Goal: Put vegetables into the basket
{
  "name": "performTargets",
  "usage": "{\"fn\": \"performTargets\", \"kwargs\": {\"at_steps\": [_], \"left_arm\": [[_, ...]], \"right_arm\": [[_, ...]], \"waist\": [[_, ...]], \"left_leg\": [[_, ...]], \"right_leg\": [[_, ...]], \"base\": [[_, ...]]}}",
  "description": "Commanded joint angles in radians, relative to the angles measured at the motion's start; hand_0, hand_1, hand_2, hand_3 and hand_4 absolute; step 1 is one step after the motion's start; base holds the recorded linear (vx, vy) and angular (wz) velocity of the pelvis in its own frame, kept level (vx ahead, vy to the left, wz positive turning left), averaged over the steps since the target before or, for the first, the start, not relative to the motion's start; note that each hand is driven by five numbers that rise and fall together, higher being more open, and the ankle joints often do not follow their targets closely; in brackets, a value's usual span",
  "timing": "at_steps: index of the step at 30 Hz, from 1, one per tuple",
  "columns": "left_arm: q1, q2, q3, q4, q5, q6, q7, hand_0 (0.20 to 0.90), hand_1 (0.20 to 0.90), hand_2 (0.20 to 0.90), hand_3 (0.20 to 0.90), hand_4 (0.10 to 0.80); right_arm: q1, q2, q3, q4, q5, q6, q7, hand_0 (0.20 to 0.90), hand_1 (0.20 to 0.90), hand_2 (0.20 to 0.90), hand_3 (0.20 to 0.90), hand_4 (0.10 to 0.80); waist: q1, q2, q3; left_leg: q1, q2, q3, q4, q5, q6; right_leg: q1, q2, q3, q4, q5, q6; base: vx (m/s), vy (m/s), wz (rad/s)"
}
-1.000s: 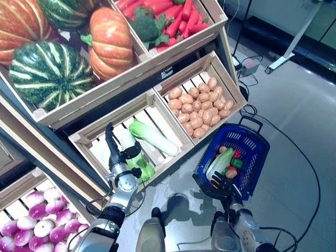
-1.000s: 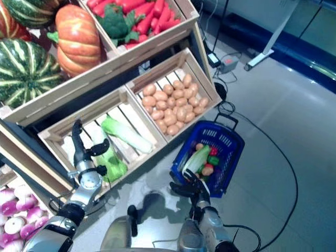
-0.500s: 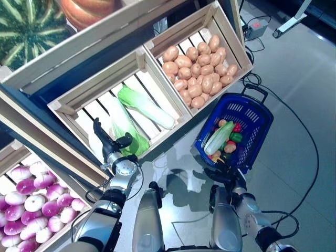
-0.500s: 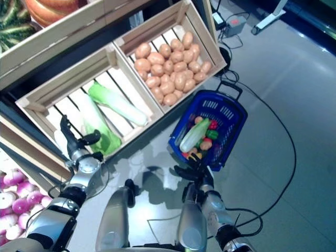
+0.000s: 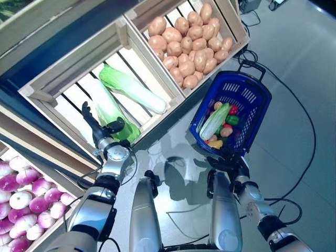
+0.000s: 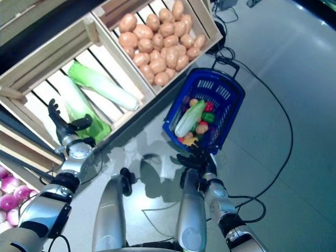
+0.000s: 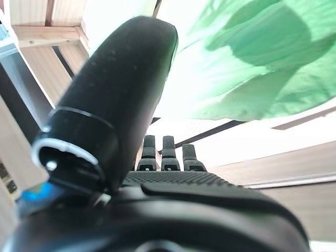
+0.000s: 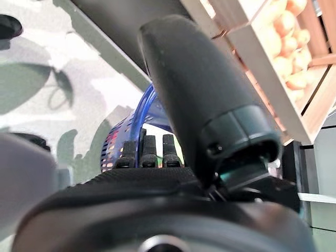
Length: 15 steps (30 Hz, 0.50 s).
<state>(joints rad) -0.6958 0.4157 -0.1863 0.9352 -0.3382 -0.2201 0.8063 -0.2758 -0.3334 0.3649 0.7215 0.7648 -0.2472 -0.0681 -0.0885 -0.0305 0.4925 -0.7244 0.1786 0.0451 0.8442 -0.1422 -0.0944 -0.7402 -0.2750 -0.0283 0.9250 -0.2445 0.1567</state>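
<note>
My left hand (image 5: 100, 132) reaches up at the front edge of the slatted wooden crate (image 5: 50, 86) that holds two cabbages, its fingers straight and spread, thumb out to the side, holding nothing. The nearer cabbage (image 5: 111, 111), with its pale stalk and green leaves, lies just beside the fingertips; whether they touch it I cannot tell (the wrist view shows only green leaf hanging close past the thumb). The second cabbage (image 5: 132, 89) lies at an angle across the slats behind it, well clear of the hand.

My right hand (image 5: 229, 164) sits low over the grey floor (image 5: 294, 73), at the near rim of the blue basket (image 5: 254, 113). Its fingers stretch out towards the basket wall and grip nothing; from the wrist camera they appear straight, with the blue mesh right in front of them.

The basket stands on the floor, just beside the crate of potatoes (image 5: 191, 44), its black handle (image 5: 252, 65) lying against the far rim. Inside it lie a long pale-green cabbage (image 5: 214, 122), a green pepper (image 5: 232, 119), something small and red (image 5: 234, 109) and a few more small vegetables.

At the lower left, purple and white turnips (image 5: 18, 202) fill a lower bin.
</note>
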Motion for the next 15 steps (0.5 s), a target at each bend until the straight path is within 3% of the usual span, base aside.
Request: {"fn": "performTargets", "kwargs": {"at_steps": [1, 7, 15], "left_arm": [[-0.086, 0.079, -0.002, 0.016, -0.055, -0.041, -0.032, 0.900, 0.900, 0.900, 0.900, 0.800], [-0.143, 0.097, -0.003, 0.089, -0.142, -0.007, -0.053, 0.900, 0.900, 0.900, 0.900, 0.800], [-0.190, 0.101, 0.000, 0.160, -0.310, 0.037, -0.194, 0.900, 0.900, 0.900, 0.900, 0.800]], "right_arm": [[-0.007, -0.015, -0.001, -0.055, 0.048, -0.081, -0.027, 0.900, 0.900, 0.900, 0.900, 0.800], [-0.051, -0.024, -0.001, -0.048, 0.050, -0.079, -0.040, 0.900, 0.900, 0.900, 0.900, 0.800], [-0.087, -0.039, -0.016, -0.050, 0.065, -0.071, -0.060, 0.900, 0.900, 0.900, 0.900, 0.800]], "waist": [[-0.004, 0.008, -0.049], [-0.013, 0.004, -0.039], [-0.014, -0.002, -0.017]], "left_leg": [[0.040, 0.019, 0.005, 0.109, -0.199, -0.006], [-0.022, 0.027, 0.001, 0.148, -0.208, -0.011], [-0.109, 0.034, -0.010, 0.211, -0.222, -0.011]], "right_leg": [[0.012, -0.013, 0.021, 0.090, -0.082, -0.059], [-0.048, -0.006, 0.029, 0.122, -0.088, -0.058], [-0.124, -0.006, 0.029, 0.170, -0.098, -0.058]], "base": [[-0.054, 0.029, -0.05], [-0.046, 0.018, -0.08], [-0.060, -0.014, -0.03]]}}
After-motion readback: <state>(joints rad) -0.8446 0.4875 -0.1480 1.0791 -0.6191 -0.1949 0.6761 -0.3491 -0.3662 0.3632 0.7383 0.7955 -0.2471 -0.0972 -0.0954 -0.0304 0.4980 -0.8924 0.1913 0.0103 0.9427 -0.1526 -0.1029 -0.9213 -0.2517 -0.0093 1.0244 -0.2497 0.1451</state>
